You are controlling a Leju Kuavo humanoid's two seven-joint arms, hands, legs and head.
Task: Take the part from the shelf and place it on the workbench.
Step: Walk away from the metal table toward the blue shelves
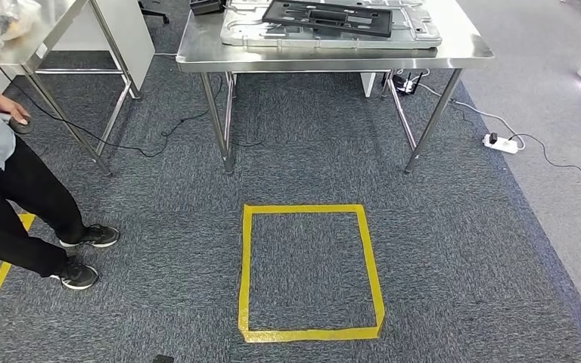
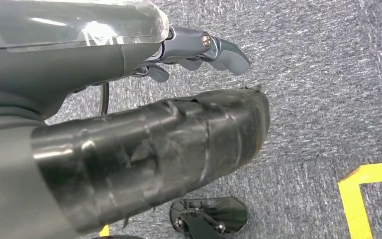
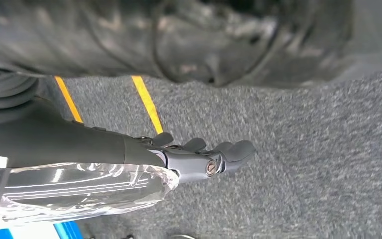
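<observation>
Hanging at the robot's sides over the carpet, the left hand and right hand are seen with fingers loosely extended and nothing held. The black part lies flat on the steel table, long axis crosswise, beyond the yellow tape square; neither hand can be judged nearer.

Glossy stainless-steel workbench, matt black plastic part, rough grey carpet, glossy yellow tape.
</observation>
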